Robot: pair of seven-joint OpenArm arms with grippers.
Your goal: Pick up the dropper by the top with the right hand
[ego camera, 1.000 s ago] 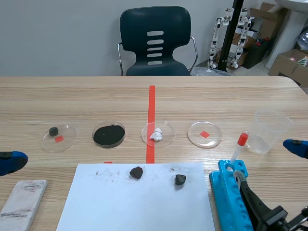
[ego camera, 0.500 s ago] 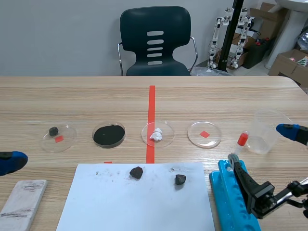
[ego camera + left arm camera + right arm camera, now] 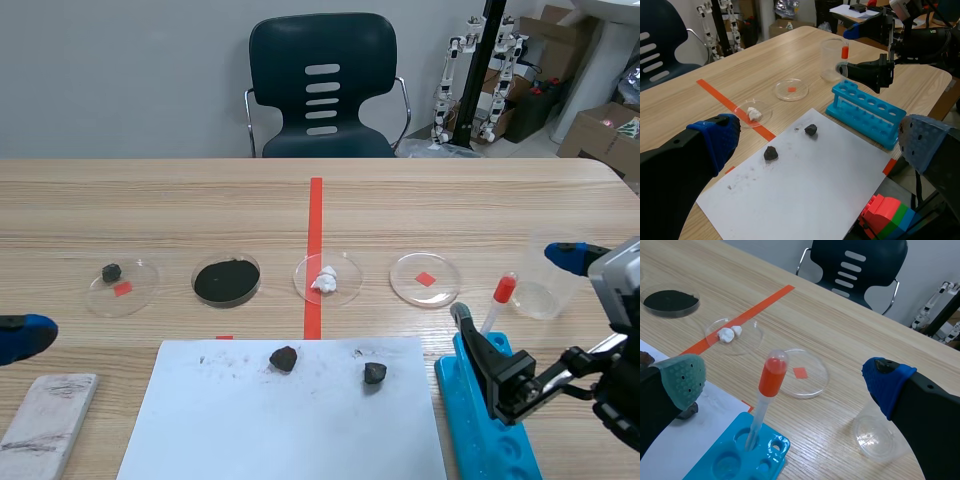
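At the frame's lower right, the right tool (image 3: 513, 287) stands spread either side of the dropper (image 3: 497, 306); a skewed close may miss its red top and tip it.

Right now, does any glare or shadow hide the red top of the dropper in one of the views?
Scene view: no, the light is even and nothing dark falls on the dropper. Right wrist view: no, there is only a pale sheen near the tip of its red top. Left wrist view: the top shows against the clear cup, small but not hidden.
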